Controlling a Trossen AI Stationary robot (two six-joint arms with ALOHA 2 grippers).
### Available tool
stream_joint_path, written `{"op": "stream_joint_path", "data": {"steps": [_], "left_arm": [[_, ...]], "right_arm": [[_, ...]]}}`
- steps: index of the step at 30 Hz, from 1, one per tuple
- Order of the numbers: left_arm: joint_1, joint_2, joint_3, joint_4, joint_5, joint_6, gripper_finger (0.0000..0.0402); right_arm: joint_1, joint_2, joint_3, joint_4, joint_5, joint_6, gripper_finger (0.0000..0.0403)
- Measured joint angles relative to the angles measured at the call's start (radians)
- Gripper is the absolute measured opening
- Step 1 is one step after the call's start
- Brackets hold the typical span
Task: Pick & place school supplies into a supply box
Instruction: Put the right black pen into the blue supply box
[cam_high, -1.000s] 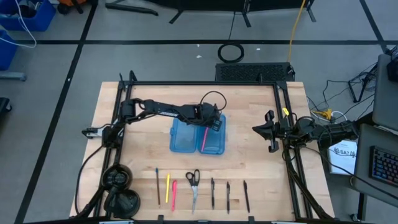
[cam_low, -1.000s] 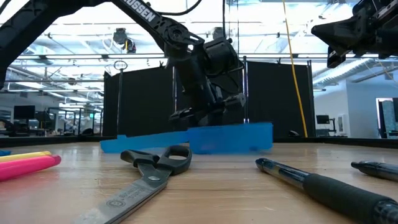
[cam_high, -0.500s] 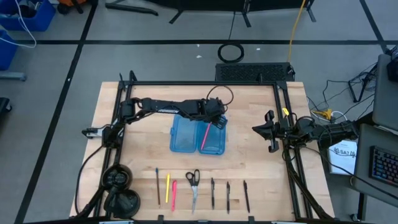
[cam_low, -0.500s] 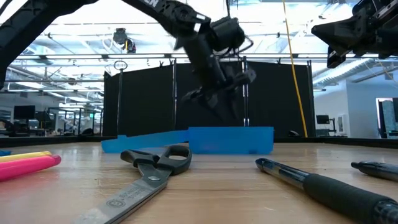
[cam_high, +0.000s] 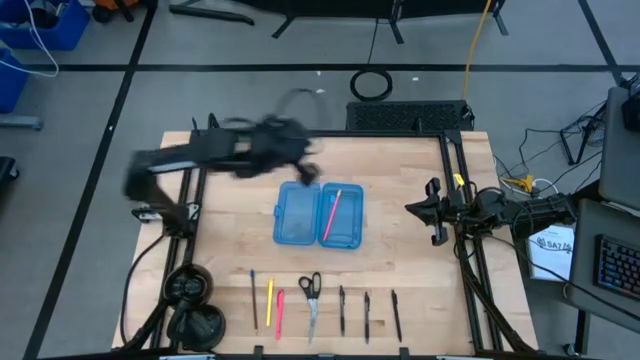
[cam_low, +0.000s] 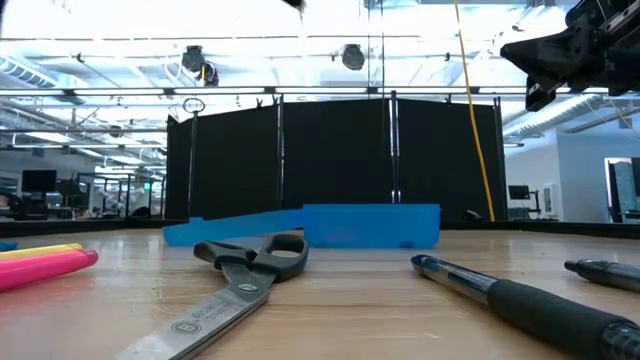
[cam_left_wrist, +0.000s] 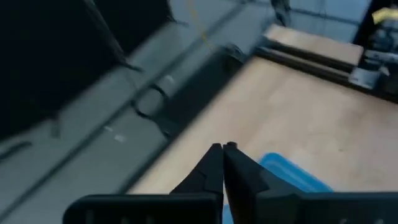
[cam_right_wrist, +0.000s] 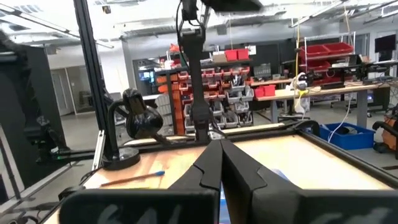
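One pink pen (cam_high: 330, 212) is lying in the right half of the open blue supply box (cam_high: 296, 216), mid-worktop (cam_high: 400, 260). Left end effector (cam_high: 303, 172) is up by the box's far-left corner, clenched on nothing. Right end effector (cam_high: 432, 210) is parked at the right edge, also clenched. Next grab looks like the front row: scissors (cam_high: 311, 297) and pens, so it has to open up first.

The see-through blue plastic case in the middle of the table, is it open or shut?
Open. The translucent blue plastic hinged case lies spread in two halves side by side, a pink pen lying in its right half.
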Motion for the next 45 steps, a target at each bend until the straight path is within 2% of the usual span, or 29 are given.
{"op": "stream_joint_path", "data": {"steps": [2, 5, 10, 16, 20, 22, 24, 27, 37, 41, 45], "left_arm": [[-0.046, -0.129, -0.073, -0.024, -0.061, -0.005, 0.0010], [-0.089, -0.322, -0.228, -0.016, -0.065, 0.006, 0.0004], [-0.109, -0.591, -0.566, 0.117, 0.093, 0.207, 0.0003], [-0.110, -0.768, -0.981, 0.492, 0.374, 0.362, 0.0002], [-0.113, -0.839, -1.183, 0.869, 0.545, 0.428, 0.0002], [-0.118, -0.863, -1.286, 1.011, 0.639, 0.484, 0.0002], [-0.119, -0.882, -1.373, 1.123, 0.691, 0.519, 0.0002], [-0.096, -0.906, -1.474, 1.233, 0.676, 0.505, 0.0002], [0.004, -0.990, -1.736, 1.372, 0.648, 0.404, 0.0001], [0.036, -1.014, -1.816, 1.424, 0.648, 0.397, 0.0003], [0.055, -1.017, -1.867, 1.450, 0.588, 0.373, 0.0005]], "right_arm": [[0.000, 0.003, 0.000, 0.001, 0.000, 0.000, 0.0000], [0.000, 0.006, 0.000, 0.002, 0.003, 0.000, 0.0000], [0.000, 0.006, 0.000, 0.011, 0.003, -0.020, 0.0000], [0.000, 0.006, 0.000, 0.010, 0.004, -0.034, 0.0000], [0.000, 0.006, 0.000, 0.008, 0.005, -0.035, 0.0000], [0.000, 0.007, 0.000, -0.002, 0.006, -0.049, 0.0000], [0.000, 0.012, 0.000, -0.007, 0.006, -0.056, 0.0000], [0.000, 0.023, 0.000, -0.021, 0.006, -0.054, 0.0000], [0.000, 0.076, 0.000, -0.030, 0.006, -0.017, 0.0000], [0.000, 0.100, 0.000, -0.036, 0.006, 0.056, 0.0000], [0.000, 0.121, 0.000, -0.009, 0.004, 0.017, 0.0000]]}}
